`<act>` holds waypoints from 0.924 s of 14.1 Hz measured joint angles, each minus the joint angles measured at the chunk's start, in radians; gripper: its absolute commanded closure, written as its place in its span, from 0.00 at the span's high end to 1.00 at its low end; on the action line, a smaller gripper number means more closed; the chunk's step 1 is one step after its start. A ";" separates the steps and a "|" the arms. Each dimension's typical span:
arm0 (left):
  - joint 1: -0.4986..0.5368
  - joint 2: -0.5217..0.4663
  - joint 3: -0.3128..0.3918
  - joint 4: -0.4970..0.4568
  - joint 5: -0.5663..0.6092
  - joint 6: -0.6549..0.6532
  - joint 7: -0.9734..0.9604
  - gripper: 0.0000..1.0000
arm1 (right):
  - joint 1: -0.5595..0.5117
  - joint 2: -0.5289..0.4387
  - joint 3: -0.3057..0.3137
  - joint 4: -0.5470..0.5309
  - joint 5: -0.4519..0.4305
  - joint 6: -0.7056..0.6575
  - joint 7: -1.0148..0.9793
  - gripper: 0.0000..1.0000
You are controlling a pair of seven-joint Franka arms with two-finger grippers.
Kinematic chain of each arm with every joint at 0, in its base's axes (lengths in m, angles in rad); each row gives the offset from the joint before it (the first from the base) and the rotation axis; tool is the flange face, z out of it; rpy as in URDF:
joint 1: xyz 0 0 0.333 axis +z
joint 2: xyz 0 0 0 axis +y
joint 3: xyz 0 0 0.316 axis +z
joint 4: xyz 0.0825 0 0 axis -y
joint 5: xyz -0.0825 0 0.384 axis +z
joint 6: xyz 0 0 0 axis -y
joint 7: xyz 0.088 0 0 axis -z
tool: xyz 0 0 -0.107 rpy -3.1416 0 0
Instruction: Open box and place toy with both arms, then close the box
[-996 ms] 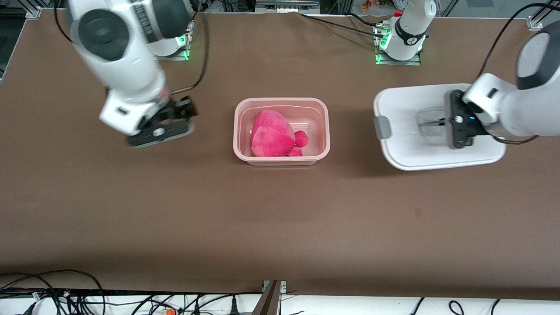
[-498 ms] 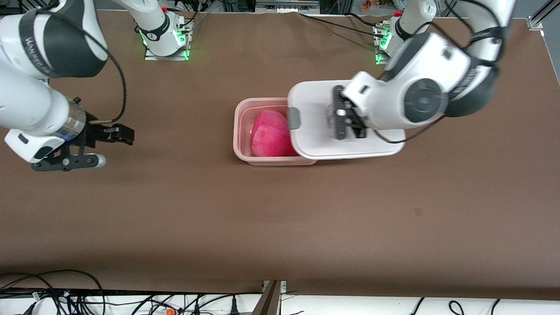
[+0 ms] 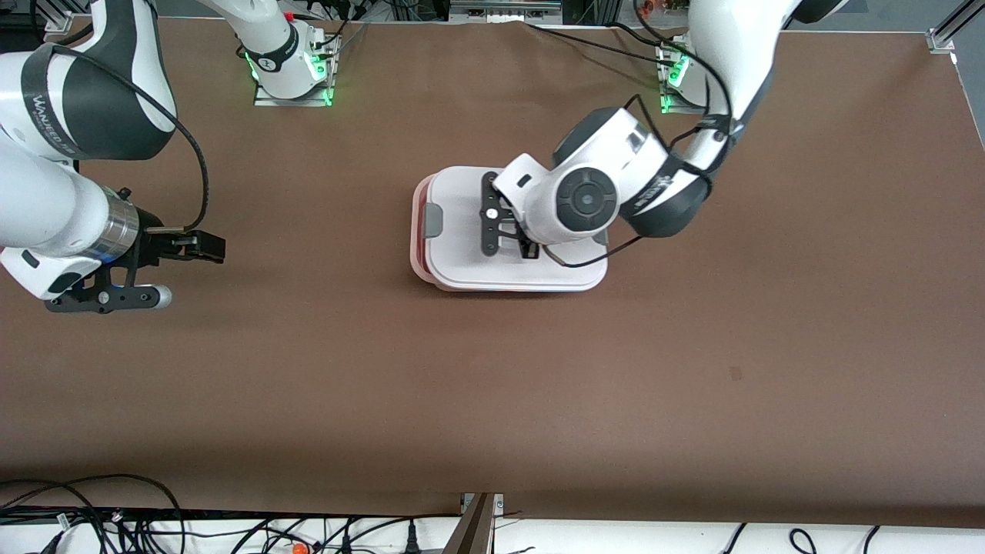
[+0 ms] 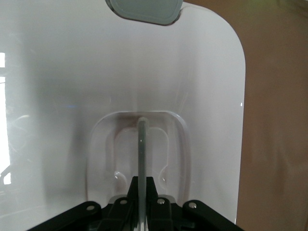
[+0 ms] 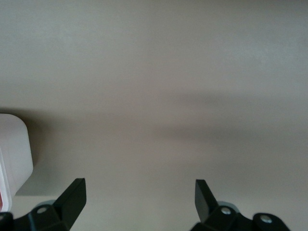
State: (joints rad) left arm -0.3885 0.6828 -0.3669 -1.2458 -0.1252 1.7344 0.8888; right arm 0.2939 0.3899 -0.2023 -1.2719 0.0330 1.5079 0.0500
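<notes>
Front view: the white lid point(image 3: 462, 254) sits over the pink box point(image 3: 416, 231) at mid-tabletop point(image 3: 492, 369), hiding the toy. The left gripper point(image 3: 508, 231) is on the lid's centre; the right gripper point(image 3: 154, 269) waits well apart from the box, toward the right arm's end.

Left wrist view: this gripper is clamped on the clear handle point(image 4: 142, 149), with a grey clip point(image 4: 143, 9) at the lid's edge.

Right wrist view: its fingers point(image 5: 72, 195) stand wide apart over bare tabletop, a corner of the box point(image 5: 14, 154) just showing.

Left tool point(image 3: 514, 228) clamped, arm bent low — right tool point(image 5: 139, 199) spread, waiting.
</notes>
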 measured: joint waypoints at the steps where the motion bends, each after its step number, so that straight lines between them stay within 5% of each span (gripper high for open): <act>1: -0.018 0.011 0.005 0.002 0.009 0.009 0.000 0.00 | -0.016 0.000 -0.001 0.000 0.000 0.000 0.000 1.00; 8: -0.057 0.034 0.011 0.006 0.031 0.038 0.000 0.00 | -0.168 -0.026 -0.005 -0.001 0.001 -0.038 -0.027 1.00; 13: -0.077 0.039 0.014 0.007 0.048 0.040 -0.032 0.00 | -0.198 -0.245 0.007 -0.158 -0.001 -0.084 -0.061 1.00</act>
State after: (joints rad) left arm -0.4652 0.7221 -0.3524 -1.2388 -0.0775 1.7746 0.8568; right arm 0.0959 0.1450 -0.1949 -1.4298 0.0321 1.4237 -0.0111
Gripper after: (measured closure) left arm 0.930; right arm 0.000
